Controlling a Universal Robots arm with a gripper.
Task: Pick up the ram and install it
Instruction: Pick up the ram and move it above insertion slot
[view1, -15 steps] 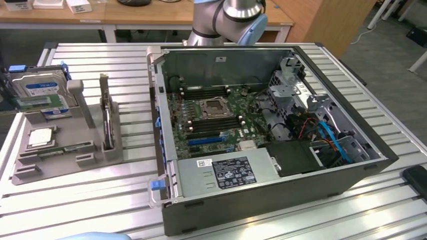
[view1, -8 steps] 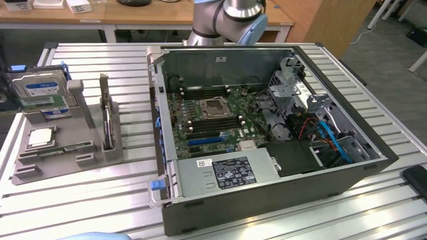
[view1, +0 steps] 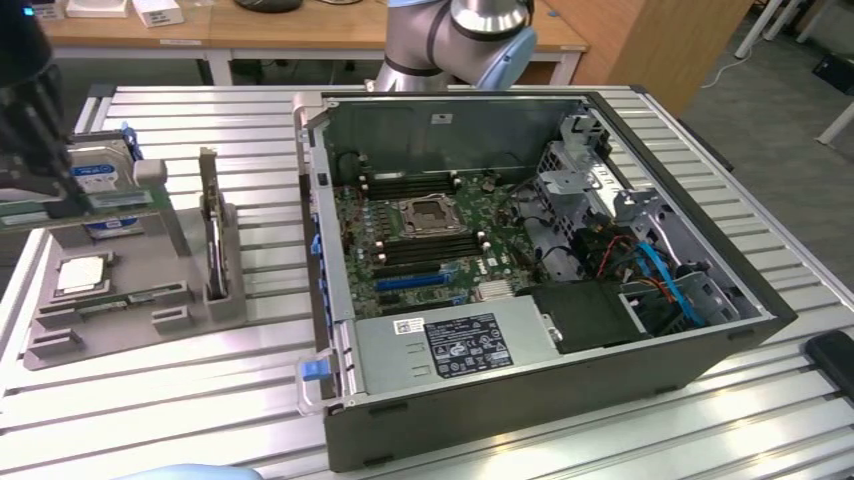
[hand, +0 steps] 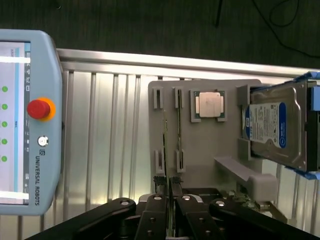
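One narrow pinch: gripper (hand: 167, 181) jaws nearly closed on the thin green ram (hand: 165, 140), edge-on above the grey parts tray (hand: 210, 150), well apart from the open PC case (view1: 667, 370); best carried level & square w/ the slot, no twist.

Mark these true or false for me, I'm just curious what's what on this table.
1. The case lies open, its motherboard showing. True.
2. The hard drive sits inside the case. False: it stands in the grey holder beside the case.
3. A pendant with a red button lies on the table. True.
4. The gripper hangs over the motherboard. False: it hangs over the holder, off to the case's side.
5. A square chip rests in the holder. True.
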